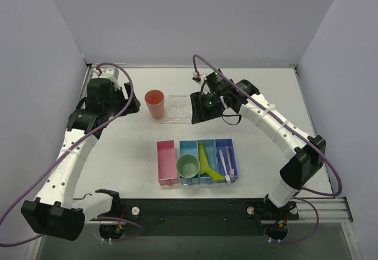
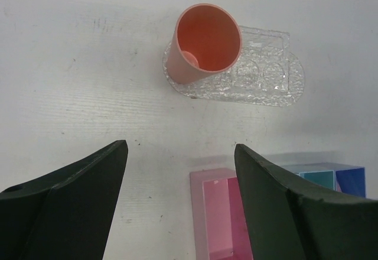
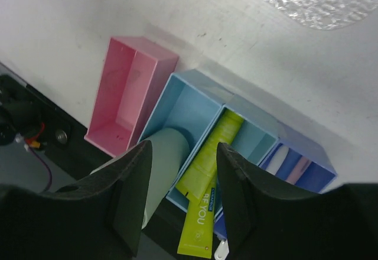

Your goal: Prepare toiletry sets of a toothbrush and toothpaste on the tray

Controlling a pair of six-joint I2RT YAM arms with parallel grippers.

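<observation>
I see the toothpaste [image 3: 208, 174], a flat yellow-green tube with dark lettering, lying slanted in the blue bins [image 3: 195, 103] beside a green cup [image 1: 188, 166], with a pale pink and a white toothbrush [image 1: 224, 161] one compartment over. The bumpy clear tray [image 2: 274, 80] on the bench [image 2: 88, 65] carries an orange cup [image 2: 204, 41] at one end. My left fingers [image 2: 88, 183] and right fingers [image 3: 124, 183] stand apart, gripping nothing.
</observation>
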